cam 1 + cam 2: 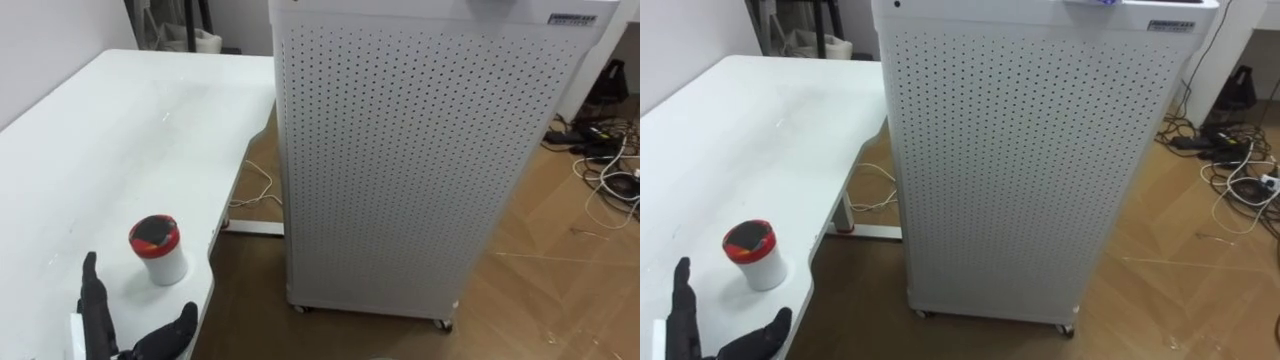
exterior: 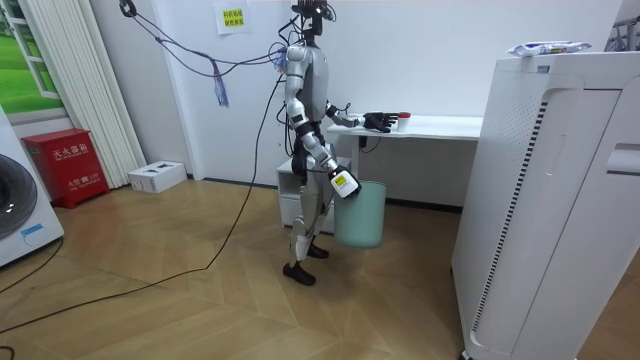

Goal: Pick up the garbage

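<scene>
From the head camera I see the cup (image 1: 158, 250), white with a red rim and dark top, standing upright near the front edge of the white table (image 1: 90, 150). It carries no writing I can make out. My left hand (image 1: 95, 305) hovers just short of it, fingers spread and straight, holding nothing. To the right stands a tall white perforated cabinet (image 1: 400, 170) with a label strip (image 1: 570, 18) at its top, too small to read. In the room view my right hand (image 2: 343, 184) hangs beside a teal bin (image 2: 362, 212); its fingers are closed on something. A wall notice (image 2: 232, 18) is illegible.
</scene>
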### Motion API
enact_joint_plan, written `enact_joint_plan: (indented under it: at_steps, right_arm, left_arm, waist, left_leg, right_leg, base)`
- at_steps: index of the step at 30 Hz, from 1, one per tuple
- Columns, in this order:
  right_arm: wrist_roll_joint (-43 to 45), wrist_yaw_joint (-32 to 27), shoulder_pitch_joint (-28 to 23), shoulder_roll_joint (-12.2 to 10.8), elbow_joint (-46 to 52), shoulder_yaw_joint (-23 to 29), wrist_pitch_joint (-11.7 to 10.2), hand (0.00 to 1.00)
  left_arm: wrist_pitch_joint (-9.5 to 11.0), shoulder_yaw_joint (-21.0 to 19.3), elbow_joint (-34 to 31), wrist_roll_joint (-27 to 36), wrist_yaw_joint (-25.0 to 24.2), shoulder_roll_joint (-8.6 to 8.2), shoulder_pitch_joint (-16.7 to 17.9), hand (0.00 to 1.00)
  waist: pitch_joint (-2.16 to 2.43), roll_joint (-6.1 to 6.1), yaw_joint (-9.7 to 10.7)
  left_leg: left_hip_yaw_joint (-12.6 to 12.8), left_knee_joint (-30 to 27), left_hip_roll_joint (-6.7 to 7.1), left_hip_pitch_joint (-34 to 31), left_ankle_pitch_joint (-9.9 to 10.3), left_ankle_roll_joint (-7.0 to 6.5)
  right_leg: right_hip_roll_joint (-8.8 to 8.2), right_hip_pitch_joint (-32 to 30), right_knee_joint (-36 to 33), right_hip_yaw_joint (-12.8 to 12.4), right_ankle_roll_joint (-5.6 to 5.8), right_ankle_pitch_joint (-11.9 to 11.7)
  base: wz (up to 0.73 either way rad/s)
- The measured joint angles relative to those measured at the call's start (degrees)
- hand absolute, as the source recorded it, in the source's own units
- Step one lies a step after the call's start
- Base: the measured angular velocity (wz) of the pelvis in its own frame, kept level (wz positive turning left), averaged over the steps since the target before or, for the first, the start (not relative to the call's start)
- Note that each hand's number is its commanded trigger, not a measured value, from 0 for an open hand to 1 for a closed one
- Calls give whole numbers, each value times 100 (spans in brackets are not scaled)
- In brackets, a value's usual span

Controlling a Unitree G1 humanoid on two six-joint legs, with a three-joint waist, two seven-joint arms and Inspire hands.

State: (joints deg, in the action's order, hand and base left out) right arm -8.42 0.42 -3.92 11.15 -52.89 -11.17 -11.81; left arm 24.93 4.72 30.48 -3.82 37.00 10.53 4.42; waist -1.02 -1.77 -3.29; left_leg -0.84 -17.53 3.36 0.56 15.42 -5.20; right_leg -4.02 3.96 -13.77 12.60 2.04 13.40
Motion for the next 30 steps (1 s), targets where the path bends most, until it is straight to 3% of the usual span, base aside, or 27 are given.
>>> enact_joint_plan:
  at_steps: [18, 25, 30]
  right_arm:
    - [1, 101, -5, 0, 234, -21, 1, 100]
    - [0, 113, -5, -1, 396, -129, 2, 100]
    - [53, 102, -14, 2, 395, -128, 8, 100]
  left_arm:
    - [-1, 72, 4, 119, 41, 0, -96, 0]
    - [-16, 119, 4, 212, 49, 0, -281, 0]
    - [-40, 102, 6, 388, 52, 21, -601, 0]
  waist:
    - [3, 4, 48]
    - [10, 23, 158]
    - [9, 24, 179]
  left_leg:
    - [15, -10, -3, 11, -1, 1]
    - [47, -3, -8, 17, -1, 1]
    - [49, 2, -9, 20, -1, 0]
  right_leg:
    - [0, 4, 1, -14, 3, -9]
    - [5, -5, 0, -64, 2, -9]
    - [20, -11, 9, -162, 2, -9]
  base:
    - [0]
    - [-3]
    - [-1]
